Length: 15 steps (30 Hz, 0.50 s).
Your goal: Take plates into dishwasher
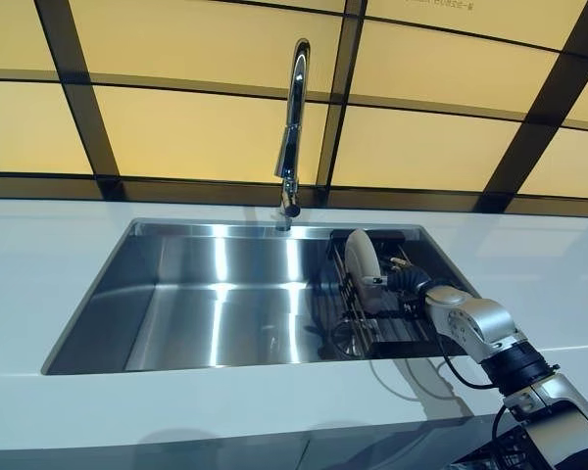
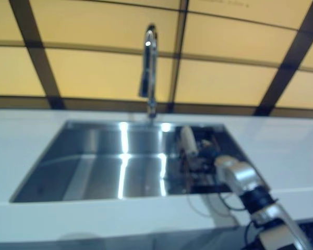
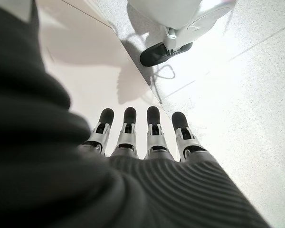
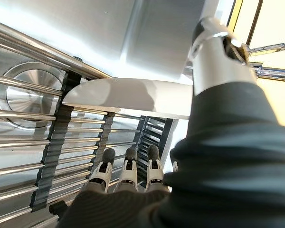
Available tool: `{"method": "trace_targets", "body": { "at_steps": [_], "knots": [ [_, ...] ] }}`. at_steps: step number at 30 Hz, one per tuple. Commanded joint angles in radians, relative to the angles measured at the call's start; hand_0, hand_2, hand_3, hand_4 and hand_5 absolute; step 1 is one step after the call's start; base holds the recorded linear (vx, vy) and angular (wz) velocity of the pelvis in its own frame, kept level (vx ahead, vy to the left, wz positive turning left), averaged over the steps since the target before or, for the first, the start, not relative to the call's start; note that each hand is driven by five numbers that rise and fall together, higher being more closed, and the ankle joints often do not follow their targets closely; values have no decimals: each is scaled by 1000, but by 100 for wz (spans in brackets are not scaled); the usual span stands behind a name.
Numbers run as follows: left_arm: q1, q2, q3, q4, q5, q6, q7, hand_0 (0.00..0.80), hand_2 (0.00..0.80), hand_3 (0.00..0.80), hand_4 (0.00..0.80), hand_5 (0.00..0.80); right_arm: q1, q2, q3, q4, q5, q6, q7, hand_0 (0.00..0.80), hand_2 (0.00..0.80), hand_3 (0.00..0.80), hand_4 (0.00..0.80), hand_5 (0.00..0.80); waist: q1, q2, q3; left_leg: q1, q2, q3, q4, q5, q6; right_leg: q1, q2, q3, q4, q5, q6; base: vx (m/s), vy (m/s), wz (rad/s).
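We record a steel sink (image 1: pixel 176 294) set into a white counter (image 1: pixel 39 264), with a tap (image 1: pixel 292 127) rising at its rear edge. Behind the tap stands a wall of yellow panels (image 1: pixel 196 132) framed by dark bars.

At the right end of the sink sits a wire rack (image 1: pixel 372 328) of steel rods on dark ribbed cross-pieces. One white plate (image 1: pixel 361 269) stands on edge in this rack, roughly upright, its face turned toward the open basin. The right wrist view shows the same plate (image 4: pixel 128 95) as a pale disc seen edge-on across the rods, with the round drain (image 4: pixel 31 90) below the rack beside it.

The right arm reaches in from the lower right over the counter edge and into the sink. The right hand (image 1: pixel 404 281) is at the plate, on its right side. In its own wrist view the right hand (image 4: pixel 128 178) shows its fingers (image 4: pixel 107 164) straight in a row, pointing over the rack toward the plate, short of it; the thumb (image 4: pixel 213 61) stands up apart, beside the plate's rim. We find the hand released, nothing clasped in it.

The left hand (image 3: pixel 147 142) shows only in its own wrist view, away from the sink, hanging over a light speckled floor (image 3: pixel 247 109) beside a pale panel (image 3: pixel 90 85). Its fingers lie straight and relaxed, holding nothing.
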Motion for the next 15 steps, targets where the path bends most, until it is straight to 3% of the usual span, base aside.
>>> {"method": "trace_targets", "body": {
  "at_steps": [1, 15],
  "knots": [
    [-55, 18, -23, 29, -4, -15, 13, 0, 0, 0, 0, 0, -19, -6, 17, -70, 24, -32, -36, 0, 0, 0, 0, 0, 24, -17, -28, 68, -66, 102, 23, -157, 69, -99, 31, 29, 165, -64, 6, 0, 0, 0],
    [-64, 10, -42, 29, -6, -14, 7, 0, 0, 0, 0, 0, -52, 39, 34, -28, 53, -29, -107, 0, 0, 0, 0, 0, 33, -9, -28, 66, -69, 97, 31, -158, 70, -97, 26, 23, 172, -69, 3, 0, 0, 0]
  ]
}}
